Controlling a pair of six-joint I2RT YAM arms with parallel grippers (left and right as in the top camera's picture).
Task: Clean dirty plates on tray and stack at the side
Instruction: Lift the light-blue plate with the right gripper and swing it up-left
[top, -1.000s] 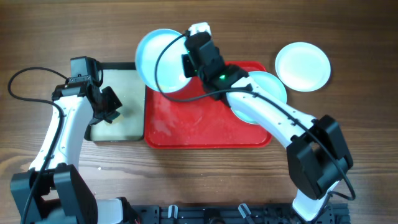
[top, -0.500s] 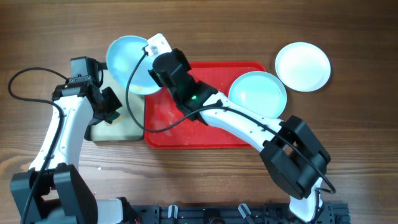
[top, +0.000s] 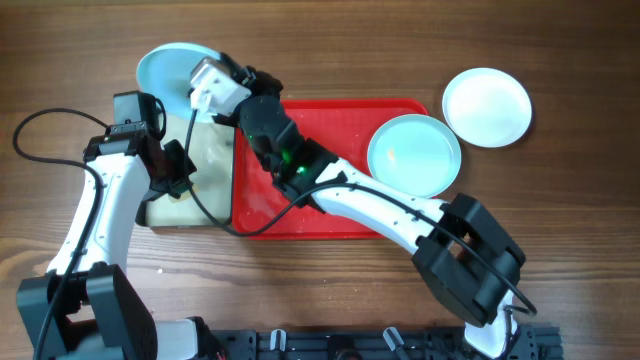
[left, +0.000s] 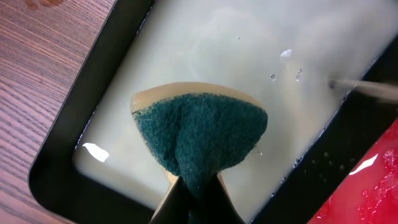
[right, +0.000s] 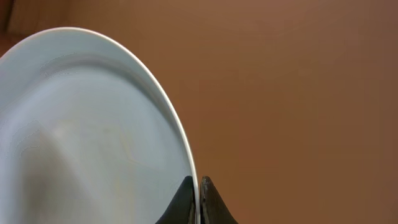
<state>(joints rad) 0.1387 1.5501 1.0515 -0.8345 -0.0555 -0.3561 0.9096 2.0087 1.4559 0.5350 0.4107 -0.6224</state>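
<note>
My right gripper (top: 200, 88) is shut on the rim of a pale blue plate (top: 165, 72) and holds it above the table's back left, over the far edge of the black-rimmed tray. The right wrist view shows the jaws (right: 199, 186) pinching the plate (right: 81, 137). A second pale blue plate (top: 414, 153) lies on the red tray (top: 300, 210). The white plate (top: 487, 106) lies on the table at the back right. My left gripper (top: 172, 170) is shut on a green sponge (left: 199, 134) over the black-rimmed tray's cloudy water.
The black-rimmed tray (top: 185, 215) with pale water stands left of the red tray; its rim (left: 81, 81) shows in the left wrist view. A black cable runs across the table at the left.
My right arm has carried the pale blue plate leftward from above the red tray's back left corner to above the black-rimmed tray. The left arm has not moved.
</note>
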